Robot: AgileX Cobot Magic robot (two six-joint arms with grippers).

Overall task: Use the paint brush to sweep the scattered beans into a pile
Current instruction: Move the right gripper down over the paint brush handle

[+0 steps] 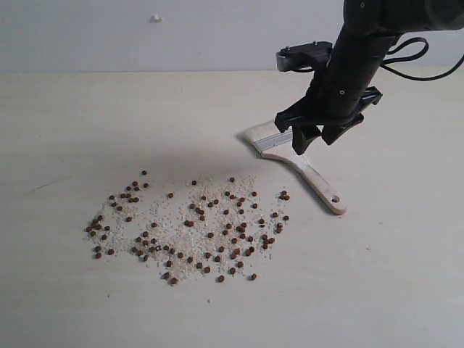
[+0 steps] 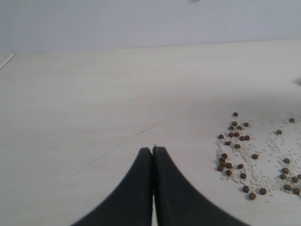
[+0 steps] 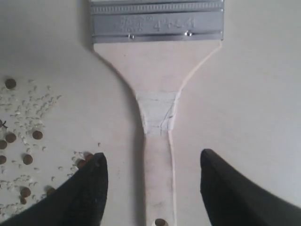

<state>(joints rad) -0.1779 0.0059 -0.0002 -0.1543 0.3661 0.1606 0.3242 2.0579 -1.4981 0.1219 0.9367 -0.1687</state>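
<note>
The paint brush (image 1: 299, 163) lies flat on the pale table, bristles toward the back left, its holed handle end toward the front right. My right gripper (image 1: 313, 135) hangs open just above its handle; in the right wrist view the handle (image 3: 159, 155) runs between the spread fingers of the right gripper (image 3: 153, 160) without touching them. The reddish-brown beans (image 1: 190, 226) and pale grains lie scattered in a broad patch left of and in front of the brush. No dense pile shows. My left gripper (image 2: 152, 149) is shut and empty, with beans (image 2: 236, 155) off to one side.
The table (image 1: 87, 123) is a pale wooden surface ending at a grey wall (image 1: 145, 36) at the back. A faint scratch (image 1: 51, 183) marks the table at the left.
</note>
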